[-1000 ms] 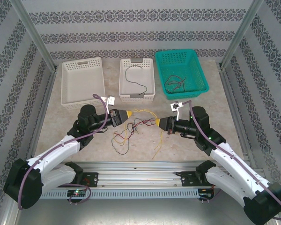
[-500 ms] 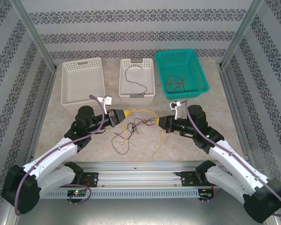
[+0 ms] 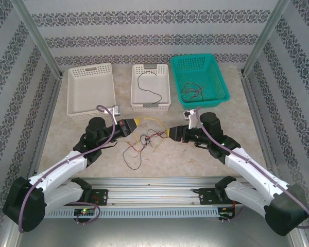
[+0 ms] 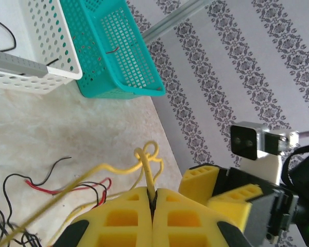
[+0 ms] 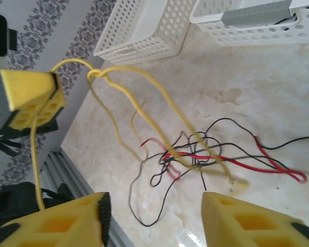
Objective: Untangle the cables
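Note:
A tangle of red, black and yellow cables (image 3: 141, 143) lies on the table between the two arms. My left gripper (image 3: 136, 123) is shut on a yellow cable (image 4: 149, 175), which rises from between the pads to a knot (image 4: 147, 153) just ahead of them. My right gripper (image 3: 170, 133) faces it from the right and stands open (image 5: 152, 218) above the tangle (image 5: 206, 154), with nothing between its fingers. One yellow strand (image 5: 36, 164) runs from the left gripper (image 5: 33, 95) down past my right gripper's left finger (image 5: 67, 224).
Three baskets line the back: a white basket (image 3: 72, 103) at left, a middle white basket (image 3: 138, 105) holding a black cable (image 3: 147, 90), and a teal basket (image 3: 221, 87) holding red and dark cables (image 3: 192, 91). A metal rail (image 3: 154, 181) runs along the near edge.
My right gripper has moved left toward the left gripper and turned. The yellow strand that trailed down from it toward the rail is no longer there. The left gripper shifted slightly.

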Available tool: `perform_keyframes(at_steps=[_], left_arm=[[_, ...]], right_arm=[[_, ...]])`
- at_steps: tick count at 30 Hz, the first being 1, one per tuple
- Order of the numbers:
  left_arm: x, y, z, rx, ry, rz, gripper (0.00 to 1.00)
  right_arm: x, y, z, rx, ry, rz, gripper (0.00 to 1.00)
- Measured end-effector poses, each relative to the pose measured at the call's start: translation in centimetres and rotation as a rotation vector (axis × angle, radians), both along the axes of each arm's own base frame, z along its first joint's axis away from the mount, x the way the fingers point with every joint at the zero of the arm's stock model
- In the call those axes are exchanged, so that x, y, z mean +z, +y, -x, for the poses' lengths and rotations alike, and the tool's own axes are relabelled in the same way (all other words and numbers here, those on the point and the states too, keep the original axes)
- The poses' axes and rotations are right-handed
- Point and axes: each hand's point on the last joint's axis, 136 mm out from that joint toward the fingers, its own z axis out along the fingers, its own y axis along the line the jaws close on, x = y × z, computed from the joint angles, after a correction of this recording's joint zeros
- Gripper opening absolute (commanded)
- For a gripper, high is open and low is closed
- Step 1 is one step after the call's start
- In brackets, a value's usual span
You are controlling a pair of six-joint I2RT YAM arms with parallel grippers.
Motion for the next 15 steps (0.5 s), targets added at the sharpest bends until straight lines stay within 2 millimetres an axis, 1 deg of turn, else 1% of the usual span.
perform_keyframes(at_steps=[3,6,8,11,15], left_arm=[[0.3,0.3,-0.2,0.022,-0.008,0.004,0.00],[0.6,0.4,-0.4,0.034,-0.014,0.016,0.00],[1.0,0.4,-0.4,0.036,-0.018,0.029,0.00],[1.6,0.4,-0.5,0.038,-0.024,0.058,0.00],[2.4,0.5,-0.4,0.048,-0.024,0.091,0.00]], right_arm=[[1.7,-0.2,0.4,-0.004,-0.044,-0.034,0.58],[4.3,-0.3,0.8,-0.014,-0.105,-0.104,0.59],[5.4,0.0,1.0,-0.006,-0.131,-0.142,0.58],[5.6,1.4,1.6,0.037,-0.122,-0.168,0.55],[4.6,3.3,2.3,0.091,-0.073,-0.174,0.54]])
